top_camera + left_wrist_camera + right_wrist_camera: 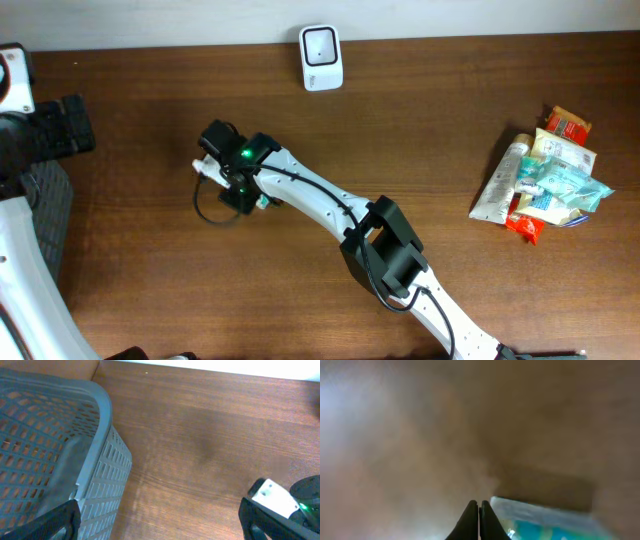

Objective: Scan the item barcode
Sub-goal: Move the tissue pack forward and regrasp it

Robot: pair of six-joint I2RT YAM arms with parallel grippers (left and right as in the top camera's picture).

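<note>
Right end effector [479, 520] pinched shut beside a teal packet [545, 522].
Left end effector [160, 521] gapes wide; grey basket [75, 435] fills its frame's left.

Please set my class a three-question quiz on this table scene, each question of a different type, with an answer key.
1. True or false: the left gripper stands open beside a grey basket.
2. Fill in the gap: the fingers of the right gripper are ____.
3. Where is the white scanner? A) by the back edge of the table; B) in the basket; C) in the right gripper.

Key: 1 true; 2 shut; 3 A.
</note>
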